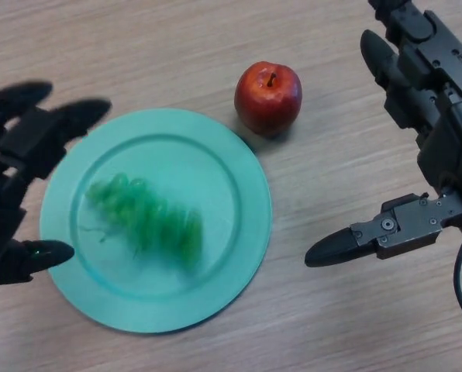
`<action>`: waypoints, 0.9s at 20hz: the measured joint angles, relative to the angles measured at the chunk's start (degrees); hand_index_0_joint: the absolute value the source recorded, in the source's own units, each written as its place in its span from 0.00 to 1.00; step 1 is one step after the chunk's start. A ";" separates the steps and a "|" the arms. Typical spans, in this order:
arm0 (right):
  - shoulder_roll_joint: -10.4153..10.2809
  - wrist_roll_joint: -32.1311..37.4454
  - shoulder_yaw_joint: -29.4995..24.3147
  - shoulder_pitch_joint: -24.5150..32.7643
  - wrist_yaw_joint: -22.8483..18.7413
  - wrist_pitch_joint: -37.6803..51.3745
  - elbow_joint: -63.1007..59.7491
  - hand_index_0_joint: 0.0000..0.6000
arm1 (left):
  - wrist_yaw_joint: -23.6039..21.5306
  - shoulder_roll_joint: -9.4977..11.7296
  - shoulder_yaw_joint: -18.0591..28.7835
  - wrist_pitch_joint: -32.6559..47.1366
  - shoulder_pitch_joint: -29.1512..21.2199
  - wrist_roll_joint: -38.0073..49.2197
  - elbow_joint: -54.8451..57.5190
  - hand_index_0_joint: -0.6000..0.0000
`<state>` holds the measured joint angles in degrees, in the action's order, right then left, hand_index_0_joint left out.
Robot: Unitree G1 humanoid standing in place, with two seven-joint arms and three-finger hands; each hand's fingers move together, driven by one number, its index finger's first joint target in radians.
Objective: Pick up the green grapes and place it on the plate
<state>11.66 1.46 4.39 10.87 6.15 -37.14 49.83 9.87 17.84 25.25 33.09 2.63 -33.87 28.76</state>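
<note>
A bunch of green grapes (149, 217) lies on the teal plate (231, 167), a little left of the plate's middle. My left hand (18, 155) is open at the plate's left edge, its fingers spread above the rim, apart from the grapes. My right hand (425, 116) is open and empty at the right of the view, well clear of the plate, with its thumb (343, 244) pointing left toward the plate's right rim.
A red apple (268, 97) stands on the wooden table (332, 325) just beyond the plate's upper right rim, between the plate and my right hand.
</note>
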 measured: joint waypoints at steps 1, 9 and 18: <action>0.00 -0.01 0.00 0.00 0.00 0.00 -0.05 0.00 | -0.01 -0.01 0.00 -0.43 -0.01 1.56 0.67 1.00; -0.01 -0.07 0.16 0.61 0.00 -0.01 -0.31 0.00 | 3.15 -4.30 -1.31 -52.93 0.91 55.20 16.39 1.00; -0.10 -0.32 1.42 -0.27 0.00 -0.02 1.72 0.00 | -0.50 -6.39 0.42 -57.00 4.95 61.30 15.10 1.00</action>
<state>11.57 1.13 5.80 10.60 6.15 -37.15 51.55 9.37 11.45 25.67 -23.92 7.58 27.43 43.86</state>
